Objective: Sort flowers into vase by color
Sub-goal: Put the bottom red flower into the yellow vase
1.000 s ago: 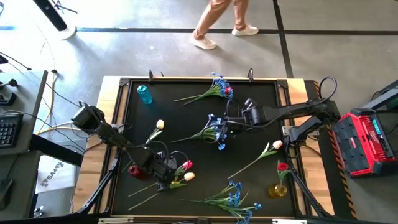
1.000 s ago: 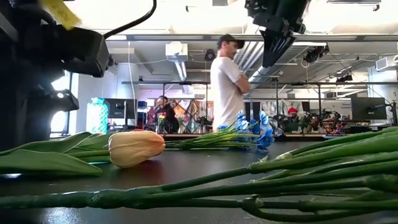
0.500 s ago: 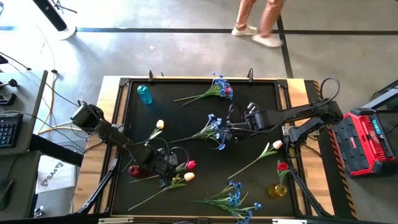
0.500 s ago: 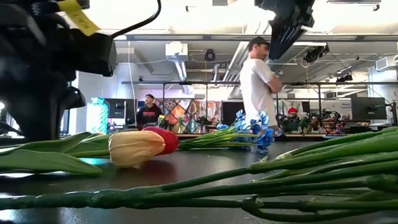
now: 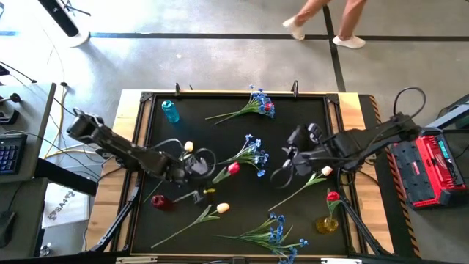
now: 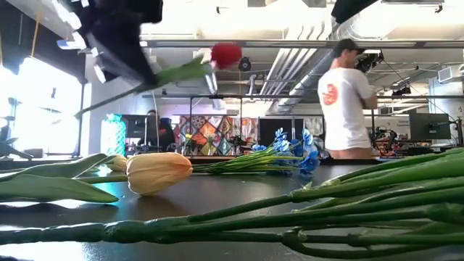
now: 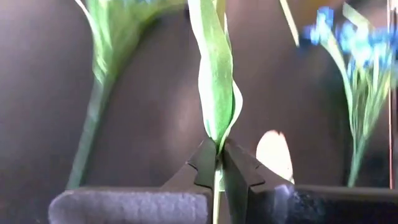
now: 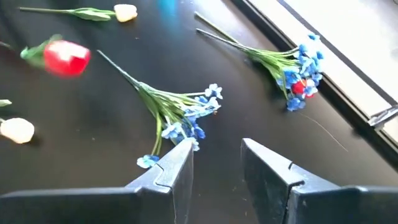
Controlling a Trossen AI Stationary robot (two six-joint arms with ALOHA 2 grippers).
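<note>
we look straight down on a black worktop (image 5: pixel 308 220) strewn with artificial flowers on thin green stems. we count three blue sprays: one at the far edge (image 5: pixel 253 105) with a spot of red among its blossoms, one near the middle (image 5: pixel 251 152), and one lying at the near edge (image 5: pixel 272 233). we count three cream-yellow tulips: one near the left arm (image 5: pixel 188 147), one nearer the front (image 5: pixel 222 208), and one on the right side (image 5: pixel 326 171). we count two red tulips: one standing in a small amber vase (image 5: pixel 327 223) at the front right (image 5: pixel 333 196), and one held up in the air (image 5: pixel 233 169). a turquoise vase (image 5: pixel 170 111) stands at the far left corner, and a small red vase at the front left.

the left arm reaches in low from the left edge, stretched toward the middle. its left end effector (image 5: pixel 196 166) is pinched on the held tulip's stem (the wrist view shows the two dark fingers (image 7: pixel 205 165) pressed together around a green stem and leaf). in the low view the red bloom (image 6: pixel 226 54) hangs well above the worktop, its stem slanting down to the left.

the right arm comes in from the right edge, elbow bent, with the right end effector (image 5: pixel 287 163) poised just beside the middle blue spray. its fingers (image 8: pixel 177 165) are spread apart with nothing between them, pointing at that spray (image 8: pixel 180 115).

a person (image 6: pixel 348 101) in a white shirt walks past beyond the worktop.
</note>
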